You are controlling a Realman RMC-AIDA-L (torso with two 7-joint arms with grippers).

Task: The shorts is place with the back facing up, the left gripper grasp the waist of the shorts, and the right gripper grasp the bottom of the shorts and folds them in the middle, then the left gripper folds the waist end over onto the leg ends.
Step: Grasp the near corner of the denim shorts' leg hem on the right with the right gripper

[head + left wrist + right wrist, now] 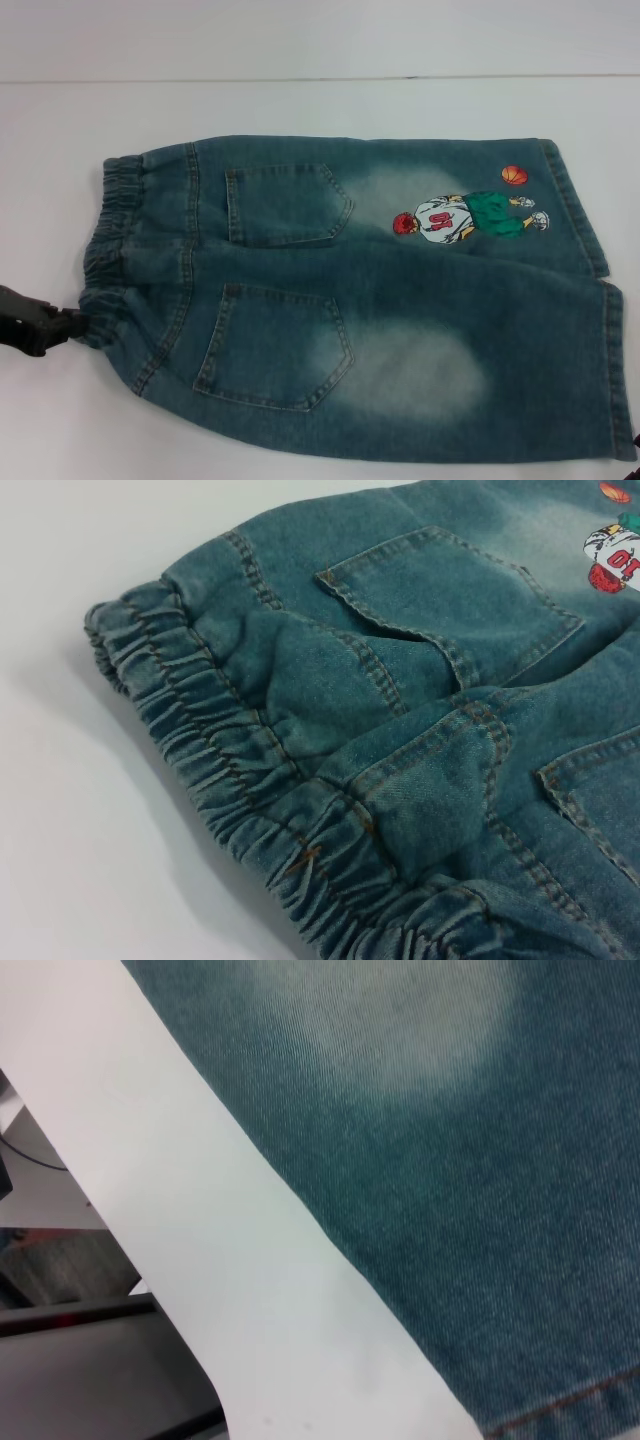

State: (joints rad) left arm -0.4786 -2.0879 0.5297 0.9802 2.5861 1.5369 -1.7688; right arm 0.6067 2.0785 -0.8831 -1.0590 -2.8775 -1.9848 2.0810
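Shorts (380, 300): lying flat, back up, on white table (300, 100); hems just inside the right edge.
Left gripper (78, 323): mostly cut off, tips pinching waist (105, 255) at its near corner.
Right gripper: lying out of view.

A lab or test bench is suggested by a bare white surface (300, 60); past its edge, a grey floor and dark cabling (40, 1160) are seen.
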